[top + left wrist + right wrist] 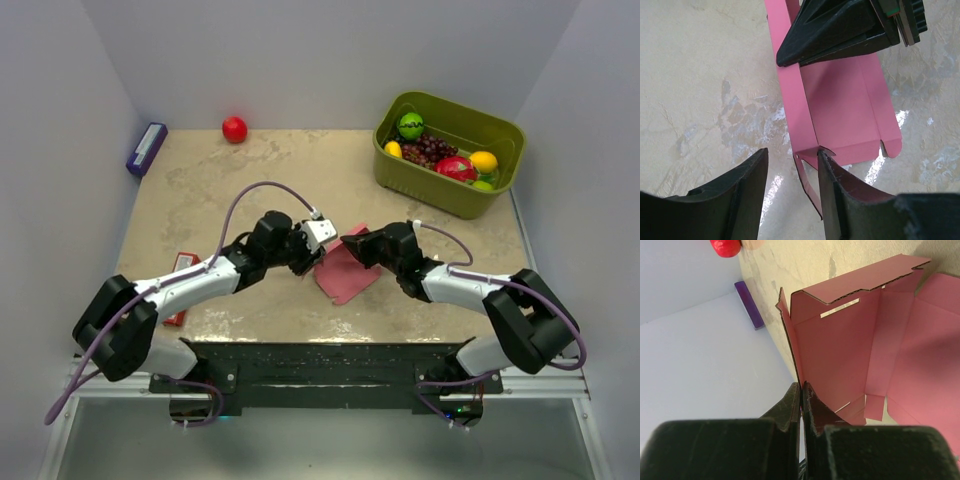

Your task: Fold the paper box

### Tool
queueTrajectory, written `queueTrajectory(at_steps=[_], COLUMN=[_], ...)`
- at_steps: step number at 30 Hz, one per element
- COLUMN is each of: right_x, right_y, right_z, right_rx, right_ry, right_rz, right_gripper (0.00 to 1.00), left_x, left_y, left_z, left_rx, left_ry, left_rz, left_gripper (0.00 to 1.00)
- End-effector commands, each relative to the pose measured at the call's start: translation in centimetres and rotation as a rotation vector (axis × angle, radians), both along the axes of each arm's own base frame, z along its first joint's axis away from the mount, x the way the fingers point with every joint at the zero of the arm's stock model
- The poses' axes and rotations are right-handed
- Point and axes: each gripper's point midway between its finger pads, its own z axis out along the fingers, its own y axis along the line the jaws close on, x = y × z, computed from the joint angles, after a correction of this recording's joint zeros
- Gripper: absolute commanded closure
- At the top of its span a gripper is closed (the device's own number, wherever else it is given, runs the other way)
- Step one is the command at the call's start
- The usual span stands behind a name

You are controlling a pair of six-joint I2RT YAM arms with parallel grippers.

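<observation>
Two claws at paper box (345, 275), right claw (802, 387) pinching its wall (788, 335), left claw (792, 152) part-open around a flap (808, 186).

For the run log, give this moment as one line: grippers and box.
paper box: partly folded | left gripper: open, astride end flap | right gripper: shut on raised wall

Both arms reach inward from their bases and nearly meet tip to tip, the left arm (190, 283) stretched low with its wrist turned toward the right, and the right arm (462, 285) angled back toward the left. The left tool (792, 156) has its two fingers spread apart, with a thin flap of the paper box (840, 350) standing between them against one finger. The right tool (801, 388) is pinched tight on an upright wall of that box.
</observation>
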Motion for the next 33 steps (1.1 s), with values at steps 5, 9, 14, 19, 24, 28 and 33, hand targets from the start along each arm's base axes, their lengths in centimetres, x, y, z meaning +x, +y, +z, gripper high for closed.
queueTrajectory(at_steps=[5,9,14,19,24,28,33], right_x=[-0.1,0.2,-0.1,-0.1,-0.3,-0.3,-0.3], right_y=[1.0,1.2,1.6,1.4,1.5,1.5,1.6], right_z=[0.7,0.6,0.3,0.3,0.2,0.2,0.3], right_rx=[0.054,0.061,0.07,0.065,0.062,0.064,0.07], right_ry=[-0.013,-0.016,-0.006,-0.004,0.002,0.004,0.004], right_rz=[0.026,0.024,0.047,0.044,0.05,0.052,0.057], right_gripper=[1.0,1.0,1.0,1.0,1.0,1.0,1.0], left_x=[2.7,3.3,3.6,3.6,3.7,3.8,4.0], left_y=[-1.2,-1.2,-1.6,-2.2,-2.7,-2.9,-3.5], left_z=[2.7,3.0,3.2,3.3,3.2,3.4,3.5], left_rx=[0.003,0.021,0.054,0.084,0.134,0.155,0.166], left_ry=[-0.187,-0.24,-0.307,-0.362,-0.423,-0.47,-0.51], left_rz=[0.045,0.064,0.081,0.073,0.076,0.081,0.076], left_gripper=[0.52,0.52,0.53,0.53,0.54,0.54,0.57])
